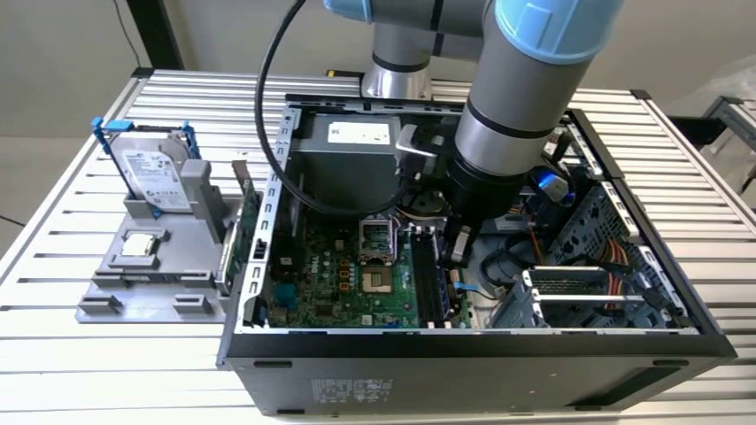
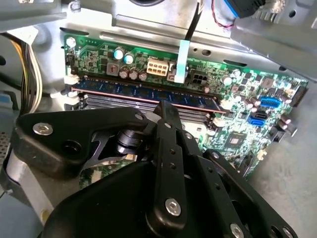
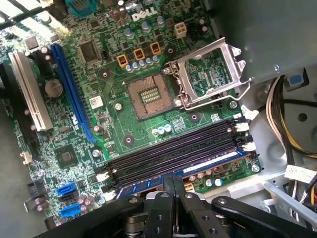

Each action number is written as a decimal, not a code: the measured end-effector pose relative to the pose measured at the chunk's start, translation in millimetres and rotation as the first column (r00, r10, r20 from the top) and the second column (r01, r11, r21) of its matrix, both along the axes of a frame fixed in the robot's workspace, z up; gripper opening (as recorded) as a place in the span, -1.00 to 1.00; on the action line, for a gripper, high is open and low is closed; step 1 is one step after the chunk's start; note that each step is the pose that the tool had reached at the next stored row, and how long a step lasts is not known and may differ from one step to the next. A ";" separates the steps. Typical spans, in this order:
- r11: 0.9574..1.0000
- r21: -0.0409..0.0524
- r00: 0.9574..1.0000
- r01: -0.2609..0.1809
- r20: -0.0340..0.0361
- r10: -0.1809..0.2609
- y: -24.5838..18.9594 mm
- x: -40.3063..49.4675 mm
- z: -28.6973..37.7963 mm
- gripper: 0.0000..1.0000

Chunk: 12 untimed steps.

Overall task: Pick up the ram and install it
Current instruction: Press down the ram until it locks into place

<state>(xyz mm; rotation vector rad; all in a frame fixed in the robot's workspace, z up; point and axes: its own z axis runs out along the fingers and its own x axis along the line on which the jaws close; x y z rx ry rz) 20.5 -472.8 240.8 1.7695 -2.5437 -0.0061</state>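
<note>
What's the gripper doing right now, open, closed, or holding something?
Gripper: shut on the ram, which stands in a memory slot on the motherboard.

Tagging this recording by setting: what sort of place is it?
Probably a lab bench for computer-assembly trials: an open desktop computer case lies on a slatted aluminium table, beside a grey fixture holding a hard drive.
</note>
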 end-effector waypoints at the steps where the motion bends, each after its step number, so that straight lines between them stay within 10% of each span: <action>1: 1.000 0.000 1.000 -0.011 0.000 0.011 0.0 0.0 0.0 -1.00; 12: 0.993 0.004 0.993 -0.120 0.000 0.120 0.2 -0.1 -0.5 -1.00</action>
